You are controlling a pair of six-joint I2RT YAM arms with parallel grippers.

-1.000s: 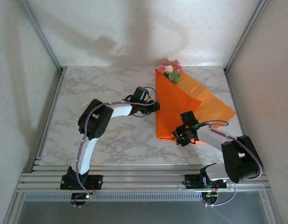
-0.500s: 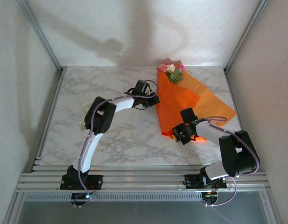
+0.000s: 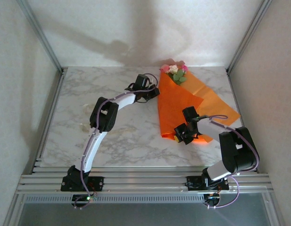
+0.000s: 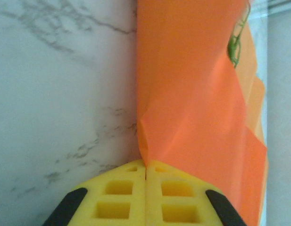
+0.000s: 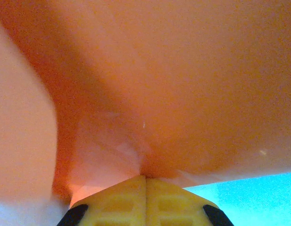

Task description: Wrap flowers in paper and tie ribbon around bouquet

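Both claws have shut and shifted since a second ago: the left claw (image 3: 153,92) has slid farther out along the paper's left edge, toward the flower end, and the right claw (image 3: 182,135) has edged in at the near end. The left flap of the paper (image 3: 180,106) now lies pulled more tightly across.

On the left wrist view, the left claw (image 4: 145,165) has its yellow pads together, clamped on a pinch of the paper's edge (image 4: 192,94), which puckers right at the tips. The marble table (image 4: 65,70) lies bare to the left of that claw. The right claw (image 5: 145,178) is likewise clamped on the paper (image 5: 183,70), which bulges up and away from its tips.

The flowers (image 3: 176,73) sit at the narrow far end of the sheet, beyond the left claw and well away from the right one, with the stems covered.

Judging from this, the wrap is partway done. One flap is folded over, but orange still spreads flat to the right of the right claw. A faint pale strip (image 3: 82,126), possibly the ribbon, lies on the marble well behind the left claw, so tying seems not yet begun.
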